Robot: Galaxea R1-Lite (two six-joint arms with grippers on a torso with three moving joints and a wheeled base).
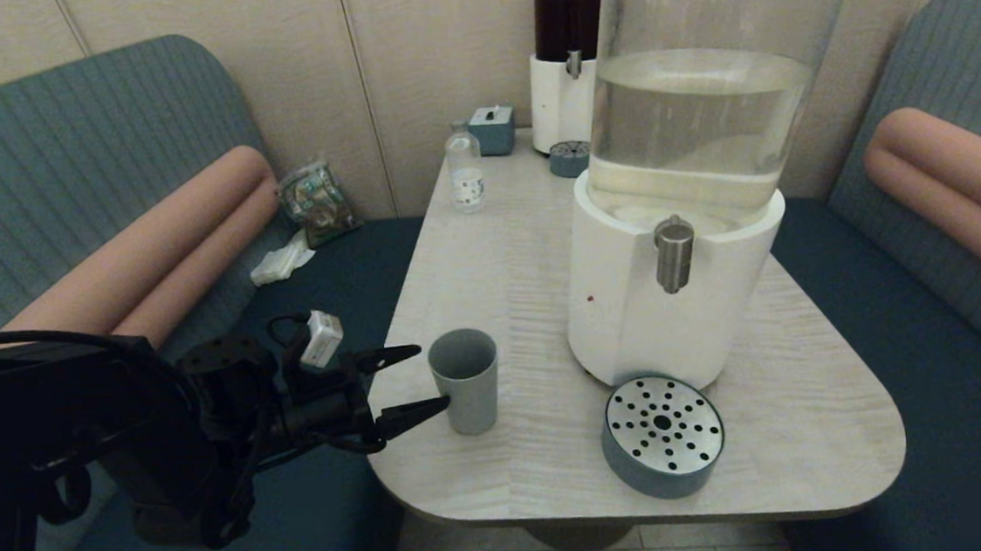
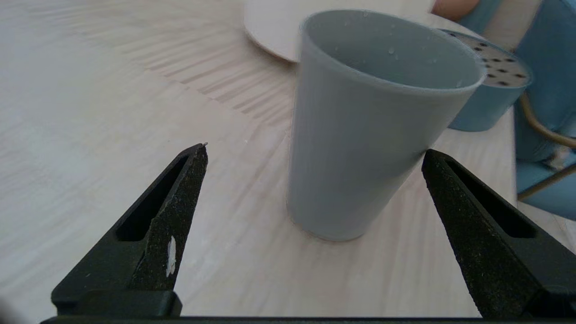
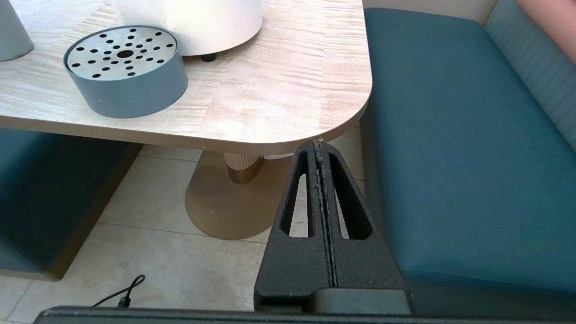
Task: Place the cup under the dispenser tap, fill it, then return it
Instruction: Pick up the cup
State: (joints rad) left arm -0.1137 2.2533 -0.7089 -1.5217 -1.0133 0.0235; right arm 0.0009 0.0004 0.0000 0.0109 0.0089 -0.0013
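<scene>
The grey-blue cup (image 1: 466,382) stands upright on the table's near left part, left of the white-based dispenser (image 1: 634,317) and its metal tap (image 1: 674,252). The cup shows no liquid. My left gripper (image 1: 428,375) reaches in from the left at cup height and is open, its tips just at the cup's left side. In the left wrist view the cup (image 2: 373,135) stands ahead of the open left gripper (image 2: 315,150), closer to one fingertip (image 2: 434,168) than the other. My right gripper (image 3: 319,144) is shut on nothing, low beside the table's near right corner.
A round perforated drip tray (image 1: 663,437) sits before the dispenser, below the tap. At the table's far end are a dark-liquid dispenser (image 1: 570,59), a small clear bottle (image 1: 465,172), a tissue box (image 1: 492,129) and a small tray (image 1: 570,158). Teal benches (image 1: 942,345) flank the table.
</scene>
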